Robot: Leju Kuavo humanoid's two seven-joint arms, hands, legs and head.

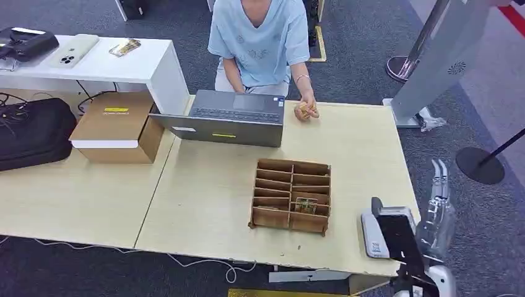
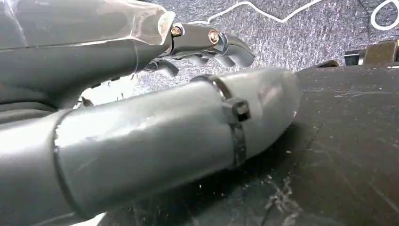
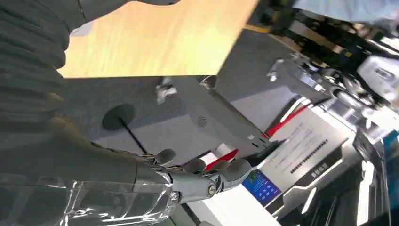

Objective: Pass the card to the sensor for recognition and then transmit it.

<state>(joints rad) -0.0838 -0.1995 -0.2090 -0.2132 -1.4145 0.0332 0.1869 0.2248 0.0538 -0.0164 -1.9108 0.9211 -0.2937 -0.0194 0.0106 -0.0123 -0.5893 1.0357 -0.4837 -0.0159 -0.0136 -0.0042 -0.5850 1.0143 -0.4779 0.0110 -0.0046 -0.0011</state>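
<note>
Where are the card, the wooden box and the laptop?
card (image 1: 304, 205), head view, on its face inside a compartment.
wooden box (image 1: 272, 218), head view, on its front wall.
laptop (image 1: 235, 114), head view, on its keyboard.

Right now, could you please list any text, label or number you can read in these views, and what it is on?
None can be read.
Box: yellow label, too small.
Laptop: yellow strip and white sticker, too small.
Kiosk panel: printed lines, blurred.
Blue screen: blurred.
</note>
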